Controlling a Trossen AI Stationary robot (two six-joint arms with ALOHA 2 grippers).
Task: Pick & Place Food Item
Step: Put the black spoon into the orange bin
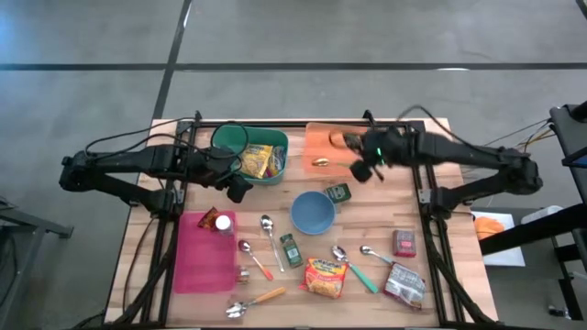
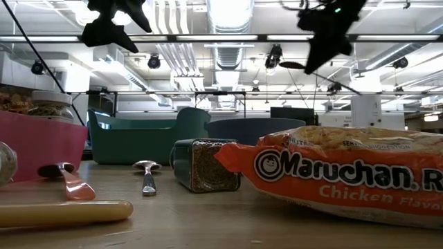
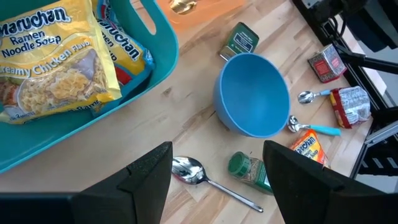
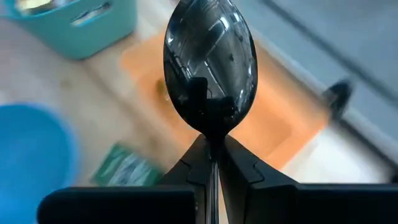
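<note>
On the worktop's (image 1: 431, 275) left side, the left pincer (image 3: 214, 171) is waiting above the wood beside the teal bin (image 1: 275, 172), its fingers (image 3: 149, 177) standing wide with nothing between them. The bin is already holding noodle packets (image 3: 53, 68), probably sorted food; the top one is reading "Maruchan Ramen Noodle Soup, Creamy Chicken Flavor". The blue bowl (image 1: 313, 212) is sitting at the middle. Nearer the front edge, another noodle packet (image 2: 346, 176) is lying flat, showing "Maruchan" and "Chicken Flavor". To the right, the right pincer (image 4: 211, 158) is hanging over the orange tray (image 1: 321, 145), clamped tight on the neck of a spoon (image 4: 210, 65), bowl end pointing forward, likely so it can be carried to a drop spot.
</note>
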